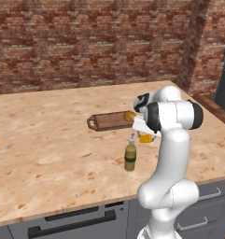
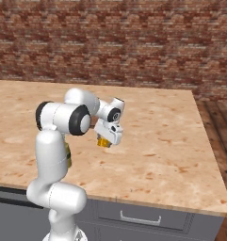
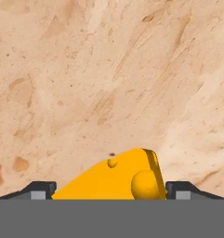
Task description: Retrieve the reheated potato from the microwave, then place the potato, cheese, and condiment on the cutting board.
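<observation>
fingers (image 3: 43, 189) spread, flanking the cheese (image 3: 115, 179); wedge's long axis spans the gap.

No readable text, labels, numbers or signs on anything.

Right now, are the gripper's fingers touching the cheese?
Cannot tell. The hand view shows the cheese between the two fingertips, but the spots where they would meet are cut off at the bottom edge. Neither base view shows clearly whether the fingers touch it.
</observation>
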Motion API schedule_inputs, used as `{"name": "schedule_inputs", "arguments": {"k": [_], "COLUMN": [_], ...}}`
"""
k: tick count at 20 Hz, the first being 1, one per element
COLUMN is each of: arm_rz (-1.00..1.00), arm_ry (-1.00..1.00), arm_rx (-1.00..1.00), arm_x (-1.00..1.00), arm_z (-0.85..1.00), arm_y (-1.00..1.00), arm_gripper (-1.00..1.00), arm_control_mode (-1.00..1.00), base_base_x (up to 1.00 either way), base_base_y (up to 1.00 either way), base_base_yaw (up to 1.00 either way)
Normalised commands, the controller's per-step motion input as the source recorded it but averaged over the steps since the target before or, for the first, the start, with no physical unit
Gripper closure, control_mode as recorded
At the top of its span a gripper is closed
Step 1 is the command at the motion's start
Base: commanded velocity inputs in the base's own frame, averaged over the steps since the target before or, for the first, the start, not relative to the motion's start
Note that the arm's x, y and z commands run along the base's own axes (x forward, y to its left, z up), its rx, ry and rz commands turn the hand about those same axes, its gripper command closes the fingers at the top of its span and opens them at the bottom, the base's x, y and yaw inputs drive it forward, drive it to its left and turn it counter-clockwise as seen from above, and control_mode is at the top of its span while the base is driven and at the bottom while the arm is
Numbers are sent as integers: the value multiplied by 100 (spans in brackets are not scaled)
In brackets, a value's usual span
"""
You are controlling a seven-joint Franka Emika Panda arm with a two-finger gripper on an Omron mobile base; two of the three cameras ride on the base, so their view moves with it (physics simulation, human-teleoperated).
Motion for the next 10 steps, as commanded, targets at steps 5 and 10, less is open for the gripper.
{"name": "schedule_inputs", "arguments": {"k": [5,10], "arm_rz": [-4,0], "arm_ry": [0,0], "arm_rx": [0,0], "arm_x": [-4,0], "arm_z": [13,35], "arm_y": [0,11], "arm_gripper": [100,100], "arm_control_mode": [-100,-100], "base_base_x": [0,0], "base_base_y": [0,0], "base_base_yaw": [0,0]}}
